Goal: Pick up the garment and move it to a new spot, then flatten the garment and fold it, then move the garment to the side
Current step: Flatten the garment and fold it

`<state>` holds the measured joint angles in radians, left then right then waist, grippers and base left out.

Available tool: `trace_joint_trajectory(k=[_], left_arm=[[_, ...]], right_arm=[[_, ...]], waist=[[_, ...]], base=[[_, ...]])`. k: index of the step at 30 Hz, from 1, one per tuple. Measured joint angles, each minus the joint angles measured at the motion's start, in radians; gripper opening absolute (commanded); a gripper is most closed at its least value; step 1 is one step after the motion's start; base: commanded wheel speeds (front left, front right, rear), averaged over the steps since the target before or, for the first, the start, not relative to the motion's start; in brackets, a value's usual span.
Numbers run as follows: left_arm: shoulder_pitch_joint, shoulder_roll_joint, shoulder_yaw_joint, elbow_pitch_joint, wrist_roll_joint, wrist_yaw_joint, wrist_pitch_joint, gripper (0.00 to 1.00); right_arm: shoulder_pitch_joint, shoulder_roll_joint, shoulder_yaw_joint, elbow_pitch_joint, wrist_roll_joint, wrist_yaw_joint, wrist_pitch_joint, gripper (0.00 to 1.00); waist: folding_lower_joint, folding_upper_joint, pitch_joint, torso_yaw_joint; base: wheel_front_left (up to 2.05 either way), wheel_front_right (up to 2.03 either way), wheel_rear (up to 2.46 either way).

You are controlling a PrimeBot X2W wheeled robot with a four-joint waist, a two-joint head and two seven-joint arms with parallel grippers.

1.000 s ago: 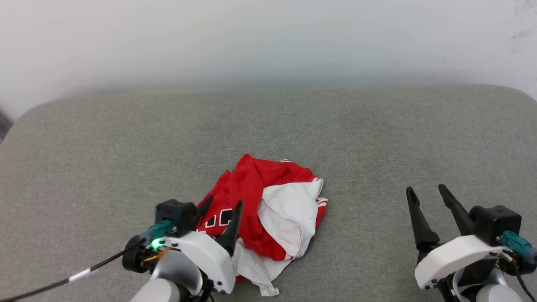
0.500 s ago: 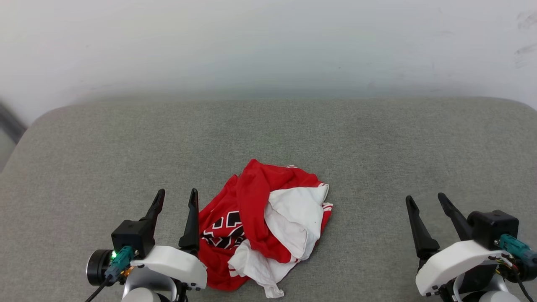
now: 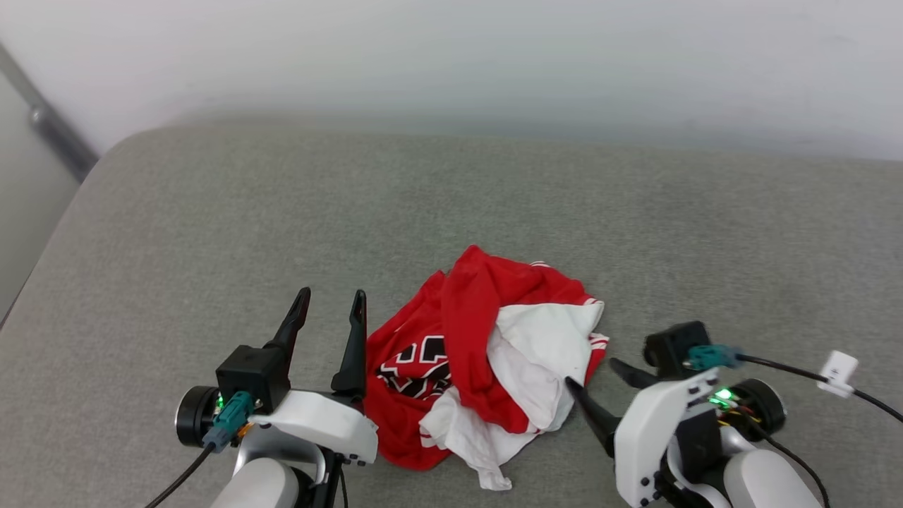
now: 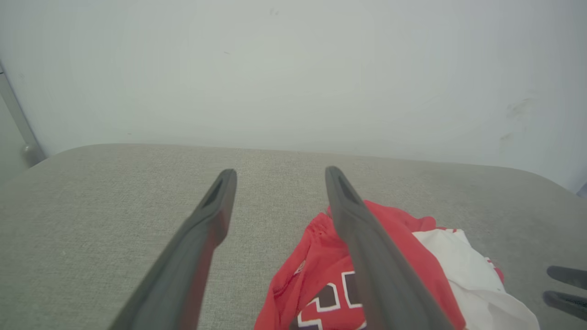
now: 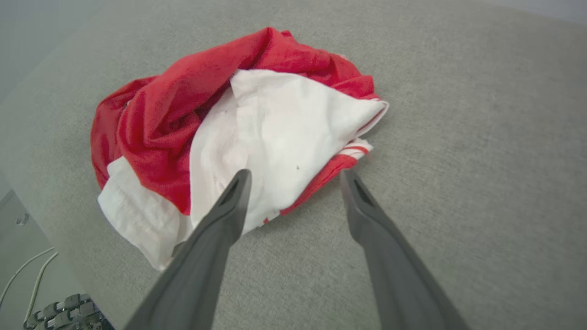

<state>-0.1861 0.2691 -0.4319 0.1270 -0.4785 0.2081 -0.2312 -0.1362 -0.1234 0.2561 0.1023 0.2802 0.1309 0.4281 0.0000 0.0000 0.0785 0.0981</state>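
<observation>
A grey cushion (image 3: 211,233) before a pale wall (image 3: 451,56) carries the crumpled shirt (image 3: 480,317) near its front; left fingers (image 3: 355,339), spread and empty, stand beside it; right fingers (image 3: 589,408), likewise spread, flank its other side.

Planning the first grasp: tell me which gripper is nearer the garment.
Right. The right gripper reaches the right edge of the garment; the left gripper stands beside its left edge.
</observation>
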Motion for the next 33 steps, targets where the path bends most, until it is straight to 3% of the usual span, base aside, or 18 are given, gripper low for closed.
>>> trace_joint_trajectory(k=[8,9,10,11,16,21,26,33], left_arm=[[-0.044,-0.019,-0.011,0.006,0.008,-0.011,-0.010,1.00],[-0.045,-0.021,-0.011,0.009,0.008,-0.011,-0.010,1.00],[-0.045,-0.022,-0.012,0.012,0.008,-0.012,-0.011,1.00],[-0.045,-0.025,-0.012,0.015,0.008,-0.012,-0.012,1.00],[-0.050,-0.030,-0.009,0.027,0.000,-0.016,-0.017,1.00],[-0.050,-0.033,-0.005,0.037,-0.001,-0.022,-0.020,1.00],[-0.050,-0.033,-0.006,0.049,-0.001,-0.023,-0.023,1.00],[-0.050,-0.028,-0.012,0.054,-0.002,-0.025,-0.021,1.00]], right_arm=[[-0.096,-0.047,0.132,0.059,0.053,0.000,0.123,1.00],[-0.104,-0.049,0.135,0.074,0.054,0.000,0.135,0.67],[-0.113,-0.056,0.137,0.089,0.051,0.000,0.148,0.05],[-0.120,-0.060,0.137,0.100,0.053,0.000,0.160,0.00],[-0.167,-0.072,0.129,0.099,0.063,0.000,0.160,0.00],[-0.212,-0.083,0.037,0.091,0.058,0.000,0.109,0.00],[-0.226,-0.081,-0.141,0.110,0.052,0.000,0.088,0.00],[-0.137,-0.041,-0.501,0.185,0.046,0.000,0.064,0.00]], waist=[[0.0000,0.0000,0.061,0.060],[0.0000,0.0000,0.068,0.065],[0.0000,0.0000,0.075,0.068],[0.0001,0.0000,0.081,0.071],[0.0001,0.0000,0.098,0.069],[0.0000,0.0000,0.098,0.045],[0.0000,0.0000,0.091,0.013],[0.0001,0.0000,0.087,-0.029]], base=[[0.00,0.00,0.00],[0.00,0.00,0.00],[0.00,0.00,0.00],[0.00,0.00,0.00],[0.00,0.00,0.00],[0.00,0.00,0.00],[0.00,0.00,0.00],[0.00,0.00,0.00]])
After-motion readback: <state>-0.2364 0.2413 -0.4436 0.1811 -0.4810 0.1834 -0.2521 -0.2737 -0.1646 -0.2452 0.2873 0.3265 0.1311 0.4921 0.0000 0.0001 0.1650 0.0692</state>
